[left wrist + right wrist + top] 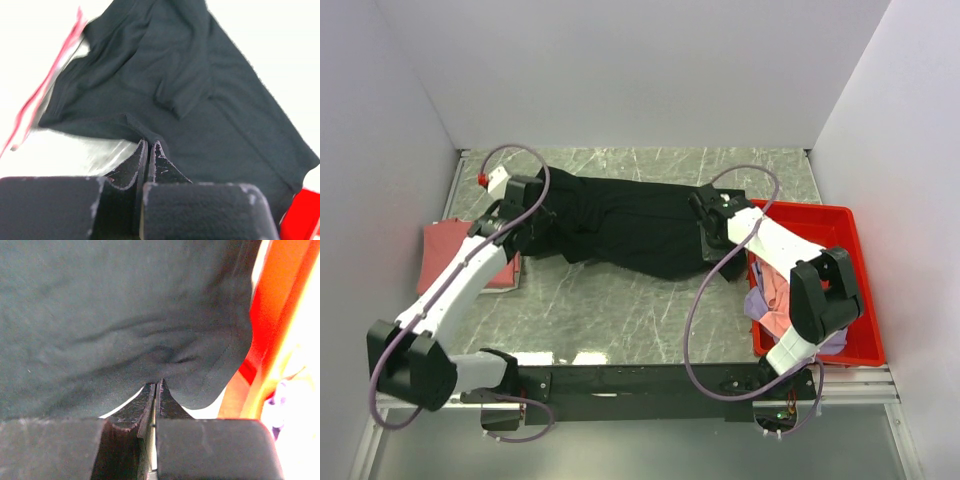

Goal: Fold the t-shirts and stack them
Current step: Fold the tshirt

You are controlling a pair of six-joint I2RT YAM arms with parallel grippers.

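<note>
Left claw (148,145), right claw (156,385) pinch 1 black t-shirt (620,225); 1 salmon-red t-shirt (445,245) nearby.

My left arm (460,282) and right arm (772,238) match: white shells on the long links, bulky black housings at the joints. A pale purple cable (692,322) loops loosely beside each. Just behind the left gripper (148,142) I see a small white block (498,181) with a red cap. Its fingers (131,170), like the right gripper (156,383) ones, are matte black wedges, scuffed whitish along the edges.
</note>
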